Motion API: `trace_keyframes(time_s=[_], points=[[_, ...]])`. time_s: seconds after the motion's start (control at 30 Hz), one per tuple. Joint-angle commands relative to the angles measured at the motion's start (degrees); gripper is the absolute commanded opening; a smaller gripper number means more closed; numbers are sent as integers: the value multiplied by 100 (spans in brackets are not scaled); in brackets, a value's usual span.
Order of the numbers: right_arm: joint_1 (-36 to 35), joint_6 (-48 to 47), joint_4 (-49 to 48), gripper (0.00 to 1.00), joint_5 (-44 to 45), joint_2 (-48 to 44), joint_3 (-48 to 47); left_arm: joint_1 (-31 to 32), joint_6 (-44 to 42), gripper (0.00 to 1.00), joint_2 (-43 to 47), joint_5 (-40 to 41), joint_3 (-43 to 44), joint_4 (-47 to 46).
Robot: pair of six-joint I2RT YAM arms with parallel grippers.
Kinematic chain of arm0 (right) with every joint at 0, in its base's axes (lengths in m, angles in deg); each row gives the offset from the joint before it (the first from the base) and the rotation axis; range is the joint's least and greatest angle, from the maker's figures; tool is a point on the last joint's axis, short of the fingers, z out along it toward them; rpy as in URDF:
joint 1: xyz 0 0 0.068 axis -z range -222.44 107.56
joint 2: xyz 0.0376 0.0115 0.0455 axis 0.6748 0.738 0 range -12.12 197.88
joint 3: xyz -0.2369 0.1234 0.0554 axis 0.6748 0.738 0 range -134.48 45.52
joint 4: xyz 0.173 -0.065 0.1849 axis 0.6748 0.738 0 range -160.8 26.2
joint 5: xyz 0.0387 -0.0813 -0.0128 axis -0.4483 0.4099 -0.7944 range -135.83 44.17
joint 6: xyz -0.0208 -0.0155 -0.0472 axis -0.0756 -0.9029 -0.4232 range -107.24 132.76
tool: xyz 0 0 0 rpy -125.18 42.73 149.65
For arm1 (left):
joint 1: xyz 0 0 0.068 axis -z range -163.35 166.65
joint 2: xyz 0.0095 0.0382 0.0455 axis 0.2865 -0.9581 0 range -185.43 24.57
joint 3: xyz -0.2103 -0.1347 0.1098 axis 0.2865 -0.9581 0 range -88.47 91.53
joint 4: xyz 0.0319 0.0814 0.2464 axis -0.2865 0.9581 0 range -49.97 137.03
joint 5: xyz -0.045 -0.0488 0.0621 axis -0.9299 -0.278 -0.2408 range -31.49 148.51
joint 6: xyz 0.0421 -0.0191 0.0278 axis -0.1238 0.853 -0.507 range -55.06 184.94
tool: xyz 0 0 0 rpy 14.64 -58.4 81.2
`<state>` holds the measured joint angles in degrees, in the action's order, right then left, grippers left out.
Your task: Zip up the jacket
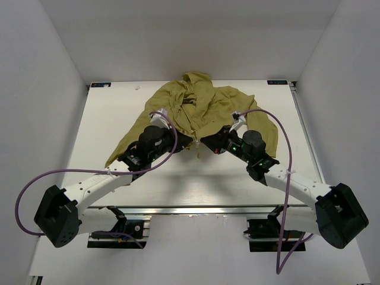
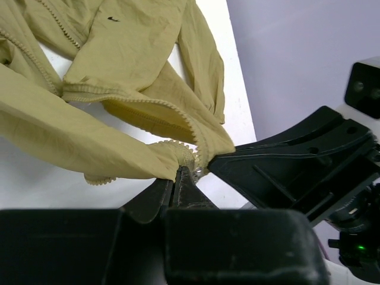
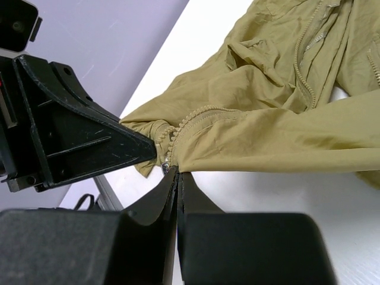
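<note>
At the near edge of the white table [image 1: 89, 119], the two white arm links rise from black bases, each trailed by a looping purple cable [image 1: 24, 196]. Both arms converge on the table's centre line. The left gripper [image 1: 185, 141] and right gripper [image 1: 206, 142] meet tip to tip at the bottom hem of the jacket [image 1: 202, 101].

Left wrist view: the left gripper [image 2: 178, 171] has its black jaws pressed together on a gathered fold of hem, where a scalloped row of zipper teeth [image 2: 172, 107] curls into the pinch. The fabric is thin, matte and olive-yellow, and creases softly. A small dark logo [image 2: 113, 19] sits on one front panel; it is too small to read.

Right wrist view: the right gripper [image 3: 177, 173] is likewise closed, nipping the hem just beneath a small metal zipper slider [image 3: 165, 168]. How much cloth lies between the fingers is hidden by the fingers themselves. The zipper tracks part beyond this point and run separately up the front.

Farther back, the jacket lies spread and rumpled across the middle and far half of the table, front open. One sleeve [image 1: 127, 145] trails towards the left arm, partly hidden under it; the other sleeve [image 1: 267, 127] drapes behind the right gripper's body. The hood [image 1: 196, 80] is bunched at the far edge.
</note>
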<state>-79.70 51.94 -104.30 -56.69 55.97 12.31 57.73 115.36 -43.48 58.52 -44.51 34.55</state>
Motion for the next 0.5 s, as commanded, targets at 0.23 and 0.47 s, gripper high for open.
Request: trace_keyframes(time_s=[0.23, 0.47], points=[[-36, -288, 141, 0, -171, -279, -221, 40, -137, 0, 196, 113, 209, 152], [-36, -332, 185, 0, -181, -235, -238, 40, -119, 0, 257, 104, 218, 152]])
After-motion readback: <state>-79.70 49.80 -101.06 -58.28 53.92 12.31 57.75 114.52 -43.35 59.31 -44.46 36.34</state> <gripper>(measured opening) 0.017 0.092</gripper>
